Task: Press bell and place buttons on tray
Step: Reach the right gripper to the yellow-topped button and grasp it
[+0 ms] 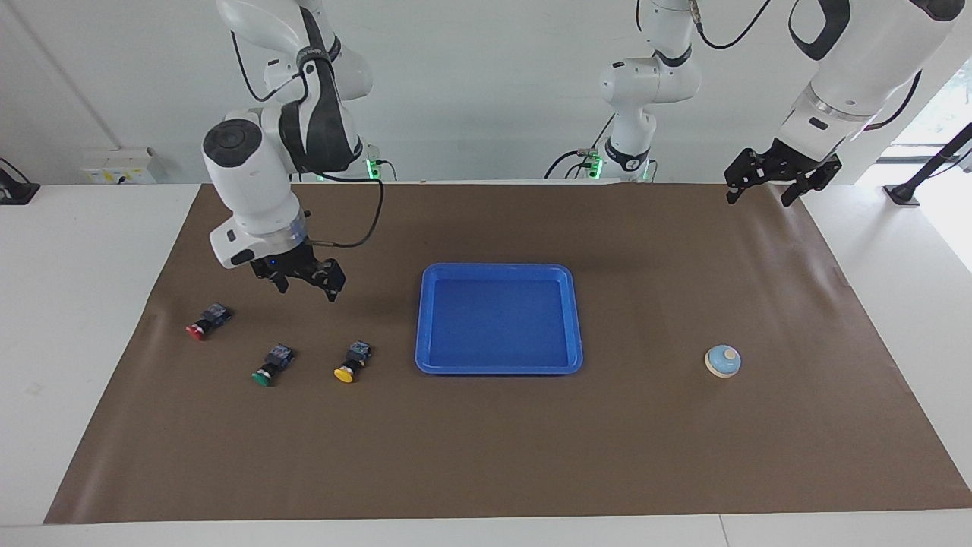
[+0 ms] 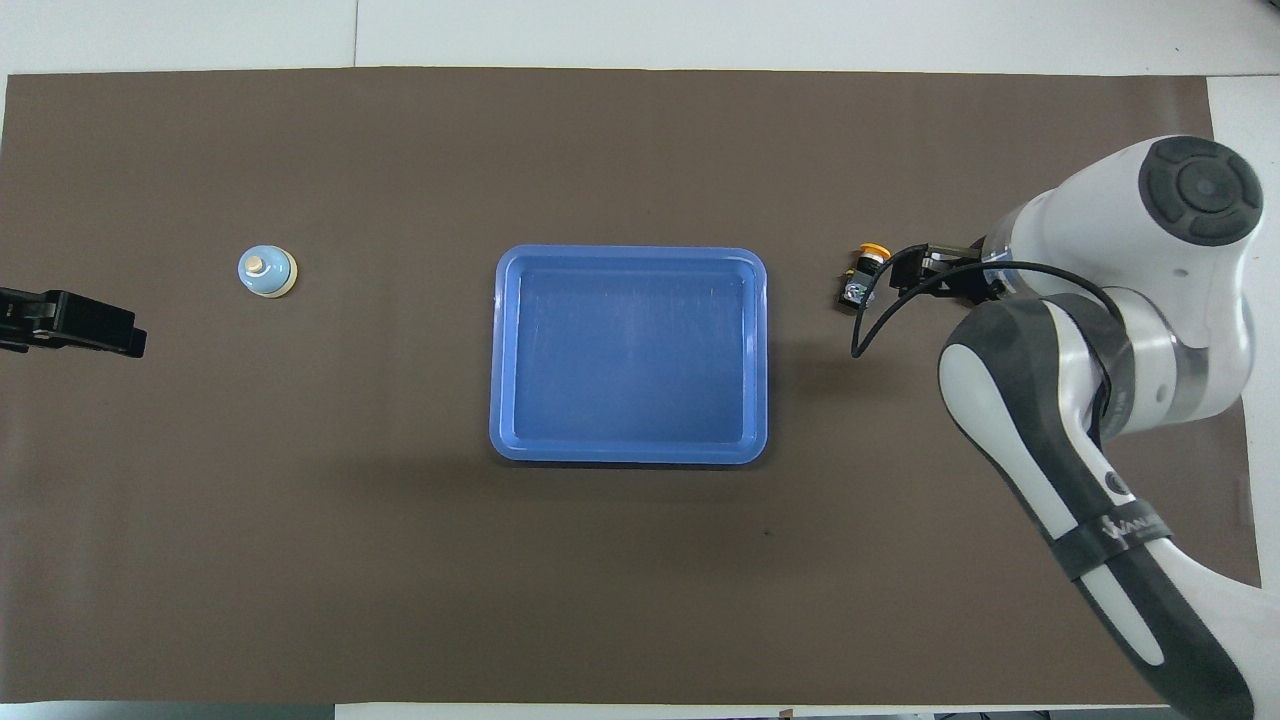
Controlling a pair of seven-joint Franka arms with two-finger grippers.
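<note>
Over the mat near the three buttons, the right gripper (image 1: 307, 280) hangs with jaws spread, its arm hiding the red button (image 1: 207, 320) and green button (image 1: 272, 364) from overhead, while the left gripper (image 1: 782, 178) waits open, well apart from the bell (image 1: 722, 361) and tray (image 1: 498, 370).

A white table (image 1: 68, 304) carries a brown mat (image 1: 486, 441) covering most of its surface. A plain white wall (image 1: 486, 83) rises along the table's edge at the robots' end. Daylight enters through a window (image 1: 945, 99) at the left arm's end.
</note>
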